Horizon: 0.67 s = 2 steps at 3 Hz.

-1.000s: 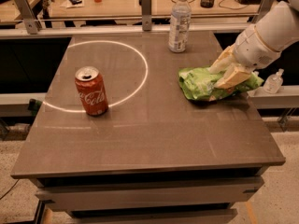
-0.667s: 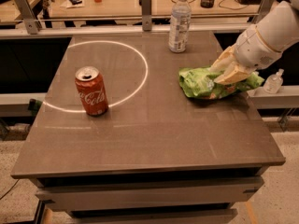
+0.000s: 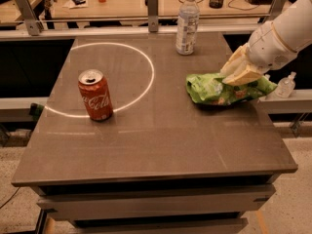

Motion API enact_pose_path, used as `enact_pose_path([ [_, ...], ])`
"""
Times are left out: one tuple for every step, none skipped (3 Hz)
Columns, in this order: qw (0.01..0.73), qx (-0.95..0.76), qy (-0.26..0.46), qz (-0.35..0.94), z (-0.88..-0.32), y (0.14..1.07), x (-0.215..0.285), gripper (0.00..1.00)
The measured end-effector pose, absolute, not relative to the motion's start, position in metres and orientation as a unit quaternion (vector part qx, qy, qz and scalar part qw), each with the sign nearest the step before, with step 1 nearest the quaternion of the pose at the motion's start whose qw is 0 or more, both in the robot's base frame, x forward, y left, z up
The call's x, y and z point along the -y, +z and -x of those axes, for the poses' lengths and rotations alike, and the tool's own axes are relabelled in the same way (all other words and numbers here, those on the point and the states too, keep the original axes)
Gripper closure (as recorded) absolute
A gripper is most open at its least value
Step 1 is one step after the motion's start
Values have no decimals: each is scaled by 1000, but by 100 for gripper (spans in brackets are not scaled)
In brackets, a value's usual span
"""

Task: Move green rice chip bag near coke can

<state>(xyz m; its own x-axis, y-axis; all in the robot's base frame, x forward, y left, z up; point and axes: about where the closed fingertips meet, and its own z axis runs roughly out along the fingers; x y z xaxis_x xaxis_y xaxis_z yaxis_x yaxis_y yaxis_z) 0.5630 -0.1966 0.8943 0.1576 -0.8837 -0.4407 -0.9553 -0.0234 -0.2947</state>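
Note:
The green rice chip bag (image 3: 214,89), crinkled light-green foil, lies on the right side of the dark table (image 3: 161,140), close to its right edge. My gripper (image 3: 240,73) comes in from the upper right on a white arm. Its cream fingers (image 3: 233,62) are closed on the bag's upper right part. The red coke can (image 3: 95,95) stands upright on the left side of the table, on the edge of a white light ring, well apart from the bag.
A clear plastic bottle with a white cap (image 3: 187,24) stands at the table's back edge, behind the bag. A small clear bottle (image 3: 285,85) sits on a ledge beyond the right edge. A desk with clutter runs behind.
Neither the can nor the bottle has visibly shifted; the bag has been tugged up slightly. My gripper stays on the bag in nearly the same place.

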Motion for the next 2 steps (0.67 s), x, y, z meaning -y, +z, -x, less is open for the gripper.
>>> enact_pose_path([
  [296, -616, 77, 726, -555, 933, 165, 100],
  [309, -583, 79, 747, -543, 965, 131, 100],
])
